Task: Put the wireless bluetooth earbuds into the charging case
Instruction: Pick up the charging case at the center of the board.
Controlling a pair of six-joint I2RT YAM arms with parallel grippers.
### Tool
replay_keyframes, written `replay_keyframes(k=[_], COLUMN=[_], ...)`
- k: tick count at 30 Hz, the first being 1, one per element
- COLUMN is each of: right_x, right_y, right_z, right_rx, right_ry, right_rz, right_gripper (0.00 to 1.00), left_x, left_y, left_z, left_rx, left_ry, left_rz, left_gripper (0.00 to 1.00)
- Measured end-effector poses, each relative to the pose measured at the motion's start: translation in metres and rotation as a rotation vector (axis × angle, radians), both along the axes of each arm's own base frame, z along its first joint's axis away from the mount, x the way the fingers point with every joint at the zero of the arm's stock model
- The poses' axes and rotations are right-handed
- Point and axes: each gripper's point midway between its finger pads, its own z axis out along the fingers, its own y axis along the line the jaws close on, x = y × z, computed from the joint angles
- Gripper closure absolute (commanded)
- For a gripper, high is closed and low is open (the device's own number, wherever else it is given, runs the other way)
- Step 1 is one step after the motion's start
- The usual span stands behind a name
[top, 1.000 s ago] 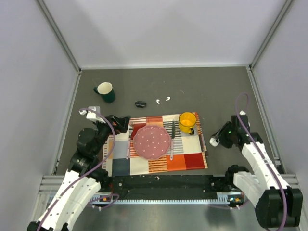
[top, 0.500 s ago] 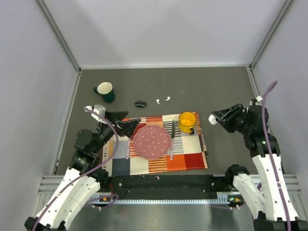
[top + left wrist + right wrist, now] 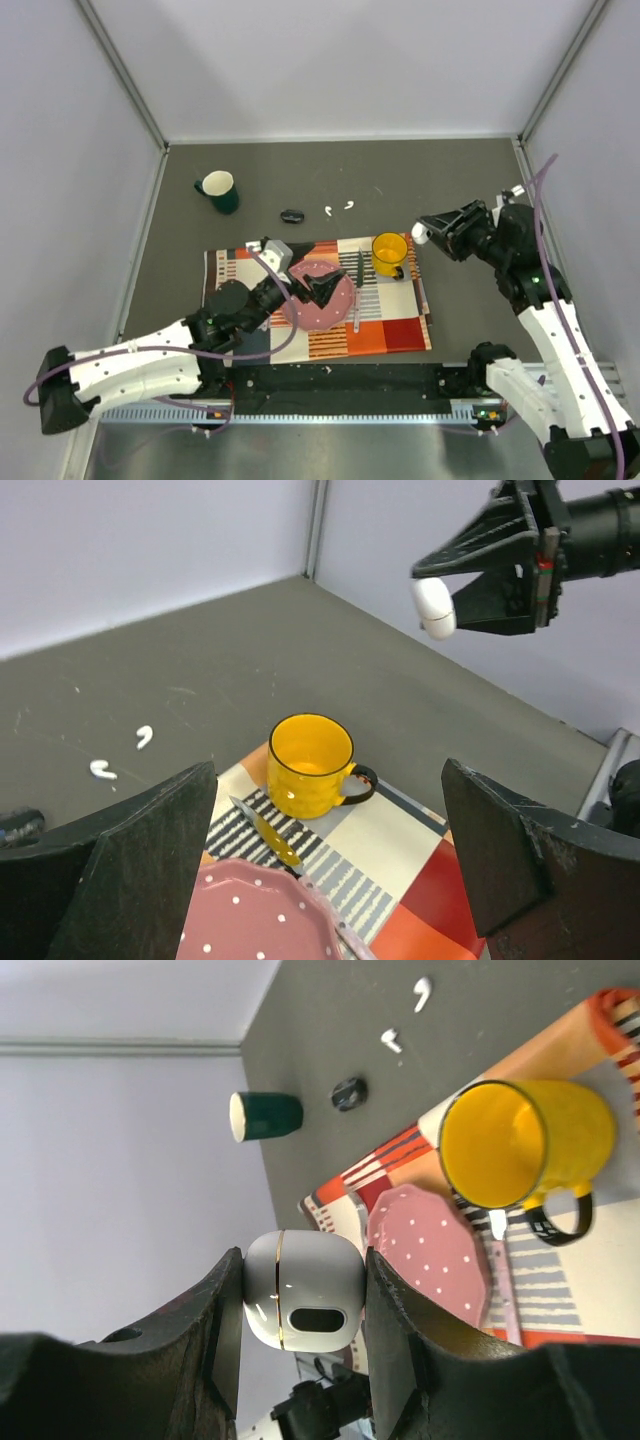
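Aloft, charging case point(image 3: 302, 1305), pinched inside right tool point(image 3: 307, 1295)

Top camera high at the near edge, looking down on the table point(image 3: 450, 180), left wrist high over the placemat point(image 3: 400, 845), facing far right, right wrist rolled sideways, close behind the charging case point(image 3: 303, 1290), all share yellow mug point(image 3: 389, 253), pink plate point(image 3: 318, 316), earbuds point(image 3: 328, 211).
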Motion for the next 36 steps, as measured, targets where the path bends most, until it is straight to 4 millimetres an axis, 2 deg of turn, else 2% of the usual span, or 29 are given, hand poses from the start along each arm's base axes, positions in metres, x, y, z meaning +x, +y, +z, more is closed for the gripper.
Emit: replay_keyframes(k=[6,15,22,28,36], right_x=[0.004,0.004,0.001,-0.001,-0.008], right_y=[0.035,0.066,0.091,0.101,0.120], right_z=[0.003,0.016,0.004,0.007,0.010], right_rx=[0.048,0.116,0.110,0.133,0.168], right_ry=[0.004,-0.031,0.008,0.004,0.014], right_rz=[0.077,0.096,0.130,0.129,0.139], right_gripper=[1.00,1.00,1.00,1.00,1.00], left_x=[-0.004,0.001,0.000,-0.002,-0.004], left_y=[-0.020,-0.036,-0.027,-0.021,-0.013], left_z=[0.015,0.022,0.032,0.041,0.033], left_rx=[0.001,-0.056,-0.091,-0.110,-0.112], left_ry=[-0.149,-0.272,-0.330,-0.353,-0.365], left_rz=[0.037,0.063,0.088,0.099,0.104], left_gripper=[0.01,0.01,0.01,0.01,0.03])
